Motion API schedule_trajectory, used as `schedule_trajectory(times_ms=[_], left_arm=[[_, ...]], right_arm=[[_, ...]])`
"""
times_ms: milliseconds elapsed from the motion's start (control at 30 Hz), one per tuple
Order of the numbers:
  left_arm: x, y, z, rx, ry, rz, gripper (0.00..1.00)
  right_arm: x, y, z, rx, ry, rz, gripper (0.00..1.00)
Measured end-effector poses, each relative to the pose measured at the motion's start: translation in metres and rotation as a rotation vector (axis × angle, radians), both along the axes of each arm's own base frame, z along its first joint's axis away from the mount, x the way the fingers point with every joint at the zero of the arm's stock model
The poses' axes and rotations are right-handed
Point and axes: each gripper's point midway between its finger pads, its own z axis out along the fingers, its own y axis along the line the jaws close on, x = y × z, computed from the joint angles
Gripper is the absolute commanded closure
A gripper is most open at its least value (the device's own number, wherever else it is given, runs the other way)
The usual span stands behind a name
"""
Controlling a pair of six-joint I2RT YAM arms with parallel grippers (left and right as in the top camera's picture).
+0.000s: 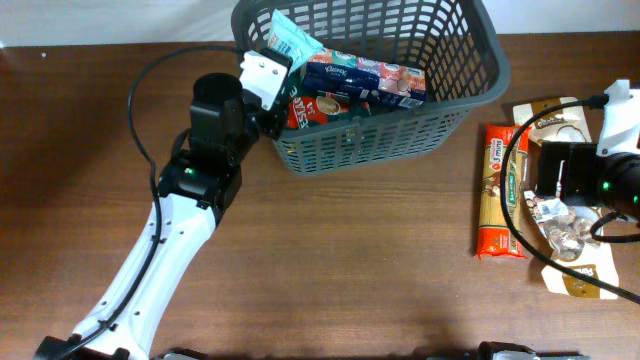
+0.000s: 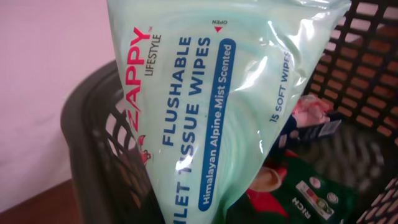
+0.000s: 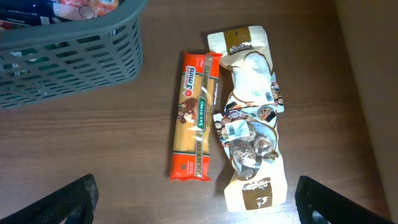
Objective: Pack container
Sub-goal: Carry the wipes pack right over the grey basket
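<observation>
The container [image 1: 440, 120], a large dark grey slotted basket, stands at the table's far middle. My left gripper [image 1: 277, 70] is shut on a mint-green pack of flushable wipes [image 1: 292, 38] and holds it over the basket's left rim. The pack [image 2: 217, 106] fills the left wrist view and hides the fingers; the basket wall [image 2: 93, 143] shows behind it. Inside the basket lie a blue tissue box [image 1: 365, 78] and a red packet [image 1: 315, 108]. My right gripper [image 3: 198, 202] hangs open above the table, above an orange pasta packet [image 3: 196, 118] and beige pouches [image 3: 252, 81].
The pasta packet [image 1: 500, 190] and the beige pouches [image 1: 570, 235] lie at the table's right side, under the right arm. A corner of the basket [image 3: 74, 68] shows at the upper left of the right wrist view. Black cables loop off both arms.
</observation>
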Motion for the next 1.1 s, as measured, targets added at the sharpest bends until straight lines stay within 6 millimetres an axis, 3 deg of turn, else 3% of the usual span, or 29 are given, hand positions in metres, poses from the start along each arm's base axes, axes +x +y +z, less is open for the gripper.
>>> schedule_trajectory(times_ms=[333, 700, 867, 1100], left_arm=[[0.005, -0.001, 0.03, -0.022, -0.068, 0.0, 0.98], [0.017, -0.006, 0.084, -0.064, -0.213, -0.002, 0.98], [0.037, -0.021, 0.09, -0.069, -0.223, -0.017, 0.98], [0.061, -0.058, 0.1, -0.073, -0.218, -0.068, 0.98]], right_arm=[[0.0, 0.0, 0.0, 0.0, 0.0, 0.0, 0.01], [0.0, 0.0, 0.0, 0.0, 0.0, -0.001, 0.01], [0.0, 0.0, 0.0, 0.0, 0.0, -0.001, 0.01], [0.0, 0.0, 0.0, 0.0, 0.0, 0.0, 0.01]])
